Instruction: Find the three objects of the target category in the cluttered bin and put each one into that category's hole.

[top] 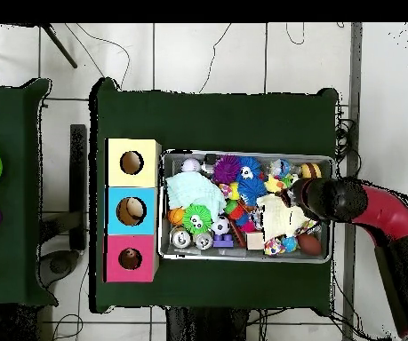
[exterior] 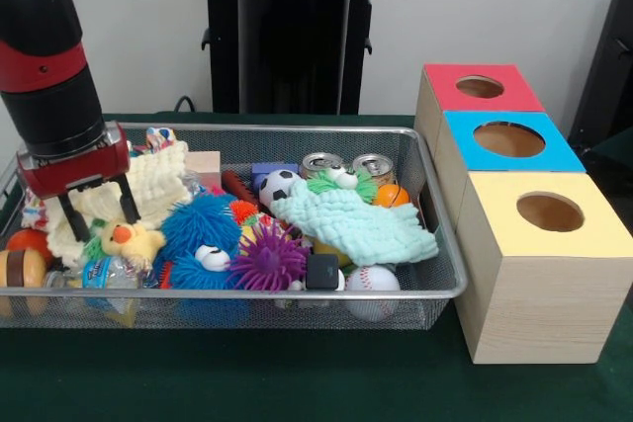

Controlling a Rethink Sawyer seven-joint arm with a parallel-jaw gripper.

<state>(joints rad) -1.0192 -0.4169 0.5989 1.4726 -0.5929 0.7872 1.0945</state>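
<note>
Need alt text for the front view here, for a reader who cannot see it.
The open gripper hangs over a cream cloth at one end of a wire mesh bin crammed with toys, balls and two cans. Beside the bin stand three wooden boxes with round holes, topped red, blue and yellow.

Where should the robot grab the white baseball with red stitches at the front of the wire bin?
My guess: take the white baseball with red stitches across its round middle, coming straight down from above. Its top pokes up bare by the metal mesh bin's front rim, and the rim and a small black cube crowd its sides. The gripper hangs open at the other end.
</note>
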